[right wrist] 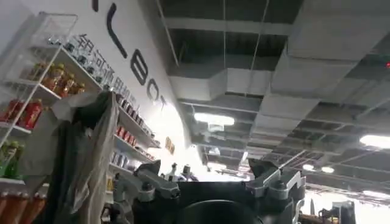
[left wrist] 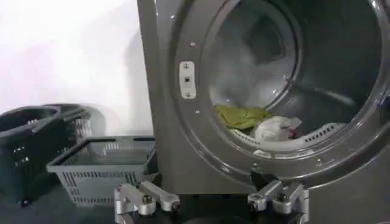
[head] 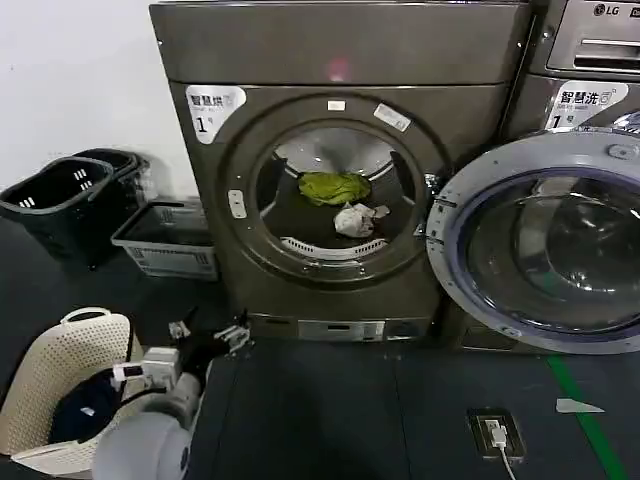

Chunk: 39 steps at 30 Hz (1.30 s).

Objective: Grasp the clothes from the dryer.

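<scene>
Left pincer [head: 210, 338] is held low in front of the dryer [head: 340, 60], below the porthole and off to its left side, with its fingers spread and nothing between them; in the left wrist view the same pincer [left wrist: 210, 201] is seen released, its tips aimed toward the lower rim of the opening. The right pincer [right wrist: 210, 182] is turned upward toward a ceiling and a shelved wall, parked away from the work, its fingers likewise spread and empty.

Beside the left arm, on the floor, a cream laundry basket [head: 50, 370] is seen with a dark item in it; a grey crate [head: 165, 240] and black baskets [head: 60, 195] stand farther back against the wall.

Inside the drum, two pieces of clothes are lying just behind the front lip: a lime-green garment [head: 334, 187] toward the back and a white bundle [head: 355, 219] just in front of it, the two close together and perhaps touching.

Several risks are judged from this. The porthole rim could be struck by the wrist if the pincer is raised too late while advancing. The white bundle could be pushed deeper rather than grasped, because soft cloth yields under the fingers. The open door [head: 545, 240], swung out on the right, is well apart from the left arm, so contact there is thought unlikely. Only one piece may be caught in a single closure.
</scene>
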### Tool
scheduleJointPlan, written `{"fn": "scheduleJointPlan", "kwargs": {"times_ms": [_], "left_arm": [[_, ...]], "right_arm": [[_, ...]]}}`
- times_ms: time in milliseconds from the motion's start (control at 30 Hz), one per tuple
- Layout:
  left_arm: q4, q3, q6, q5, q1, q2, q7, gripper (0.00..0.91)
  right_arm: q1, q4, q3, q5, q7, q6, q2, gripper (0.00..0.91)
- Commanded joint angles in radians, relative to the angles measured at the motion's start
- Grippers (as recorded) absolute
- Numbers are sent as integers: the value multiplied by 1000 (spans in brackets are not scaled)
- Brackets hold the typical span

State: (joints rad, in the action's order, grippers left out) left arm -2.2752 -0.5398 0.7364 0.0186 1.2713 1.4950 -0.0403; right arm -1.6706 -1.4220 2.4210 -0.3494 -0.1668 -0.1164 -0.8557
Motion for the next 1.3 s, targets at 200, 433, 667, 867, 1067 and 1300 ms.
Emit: {"fn": "scheduleJointPlan", "kwargs": {"times_ms": [200, 433, 667, 867, 1067, 1300], "left_arm": [[4, 4, 49, 0, 0, -1, -4, 907], [4, 2, 49, 0, -2, 0, 1, 907], [5, 1, 49, 0, 1, -2, 3, 907], [-1, 0, 49, -11, 7, -1, 4, 907], [0, 0, 49, -18, 2, -2, 4, 907], [1, 1, 49, -18, -3, -5, 1, 907]], "right_arm": [[5, 4, -3, -1, 8, 0, -1, 907], [5, 9, -3, 0, 11, 2, -3, 907], [3, 13, 3, -1, 15, 1, -5, 907], [1, 15, 7, -1, 15, 1, -6, 907], [2, 14, 4, -1, 16, 1, -8, 907], [0, 15, 6, -1, 17, 3, -13, 907]]}}
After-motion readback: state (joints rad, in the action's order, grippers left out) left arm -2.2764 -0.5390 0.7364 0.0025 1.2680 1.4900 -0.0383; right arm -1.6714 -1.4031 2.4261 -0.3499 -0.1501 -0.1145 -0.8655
